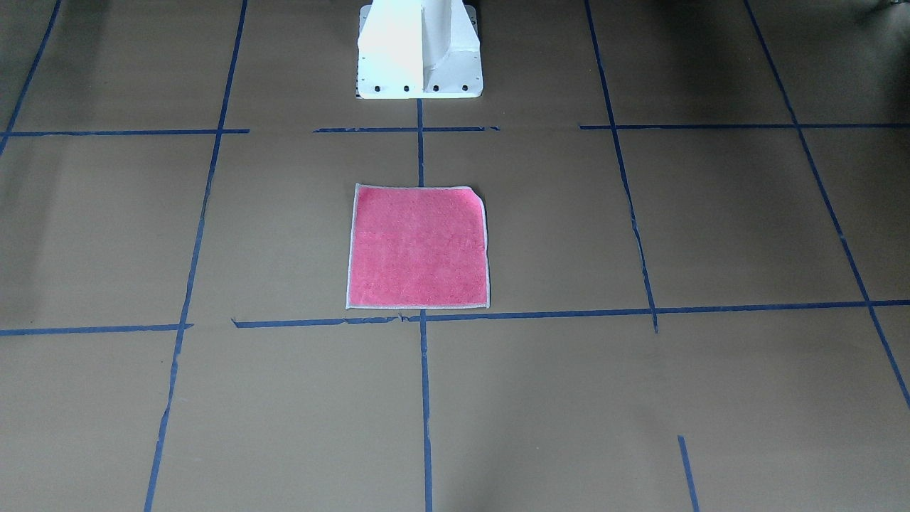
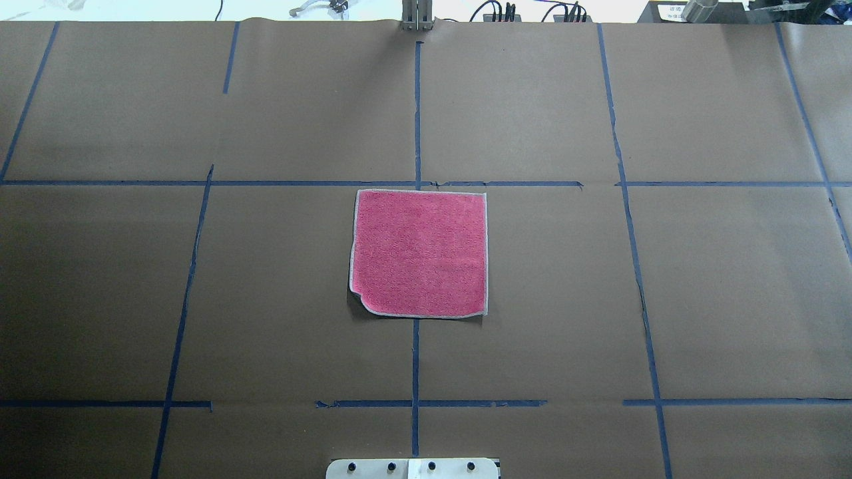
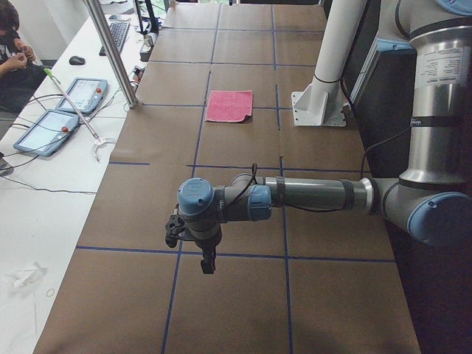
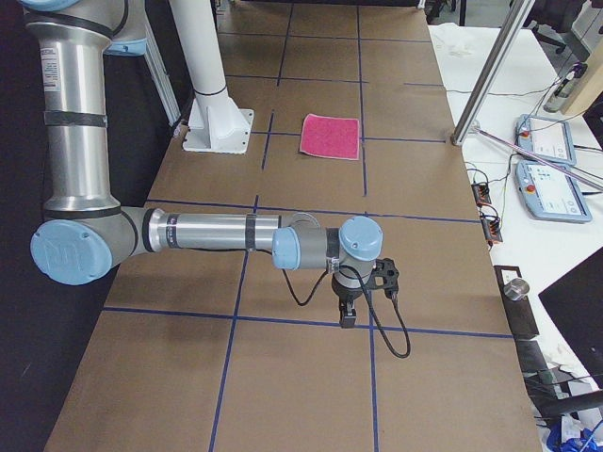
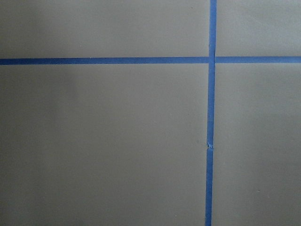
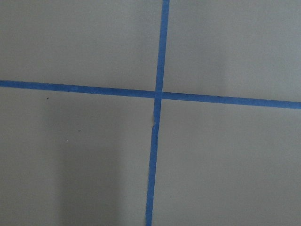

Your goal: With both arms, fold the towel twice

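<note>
The towel lies flat and unfolded, pink face up, in the middle of the table, in front of the pedestal. It also shows in the overhead view and both side views. Its corner nearest the robot's left is curled under. My left gripper hangs over the table far out at the left end, well away from the towel. My right gripper hangs far out at the right end. Neither shows in the overhead or front views, so I cannot tell whether they are open or shut. Both wrist views show only brown paper and blue tape.
The white pedestal stands at the robot's edge of the table. Blue tape lines grid the brown paper. A metal post and a side table with tablets lie beyond the far edge, with a person seated there.
</note>
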You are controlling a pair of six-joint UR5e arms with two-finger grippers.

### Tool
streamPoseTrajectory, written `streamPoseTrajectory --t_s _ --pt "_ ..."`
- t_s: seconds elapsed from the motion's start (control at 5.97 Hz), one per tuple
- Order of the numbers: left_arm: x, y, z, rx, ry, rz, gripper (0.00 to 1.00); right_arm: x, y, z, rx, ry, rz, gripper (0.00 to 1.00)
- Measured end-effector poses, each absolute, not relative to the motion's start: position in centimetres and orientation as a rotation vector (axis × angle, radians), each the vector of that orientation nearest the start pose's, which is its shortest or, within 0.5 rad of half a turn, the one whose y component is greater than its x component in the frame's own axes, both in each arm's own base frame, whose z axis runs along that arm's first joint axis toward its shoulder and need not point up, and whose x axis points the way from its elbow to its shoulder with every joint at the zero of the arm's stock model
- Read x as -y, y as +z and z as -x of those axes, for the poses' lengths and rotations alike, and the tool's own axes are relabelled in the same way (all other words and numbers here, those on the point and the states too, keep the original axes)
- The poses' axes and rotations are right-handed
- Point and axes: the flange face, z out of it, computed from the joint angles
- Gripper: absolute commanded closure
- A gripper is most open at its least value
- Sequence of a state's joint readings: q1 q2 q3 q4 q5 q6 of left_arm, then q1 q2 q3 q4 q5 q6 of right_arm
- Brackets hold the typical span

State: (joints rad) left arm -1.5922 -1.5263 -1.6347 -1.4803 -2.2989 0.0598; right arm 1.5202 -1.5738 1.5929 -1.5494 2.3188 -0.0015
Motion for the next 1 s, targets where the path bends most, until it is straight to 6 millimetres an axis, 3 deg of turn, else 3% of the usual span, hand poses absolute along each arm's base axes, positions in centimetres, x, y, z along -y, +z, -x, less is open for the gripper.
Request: streamPoseTrajectory --t_s 0.67,0.84,1.0 --pt "47.3 65.0 7.3 -0.733 0.016 0.025 0.0 49.8 64.5 -3.8 0.753 -0.063 -0.021 0.0" --pt "49.2 63.4 5.7 -0.734 0.026 0.021 0.0 50.6 63.5 -2.4 0.751 -0.086 -0.027 0.0" --pt "52.1 60.6 1.6 -0.736 0.046 0.026 0.0 52.5 61.1 0.3 0.752 -0.13 -0.044 0.0"
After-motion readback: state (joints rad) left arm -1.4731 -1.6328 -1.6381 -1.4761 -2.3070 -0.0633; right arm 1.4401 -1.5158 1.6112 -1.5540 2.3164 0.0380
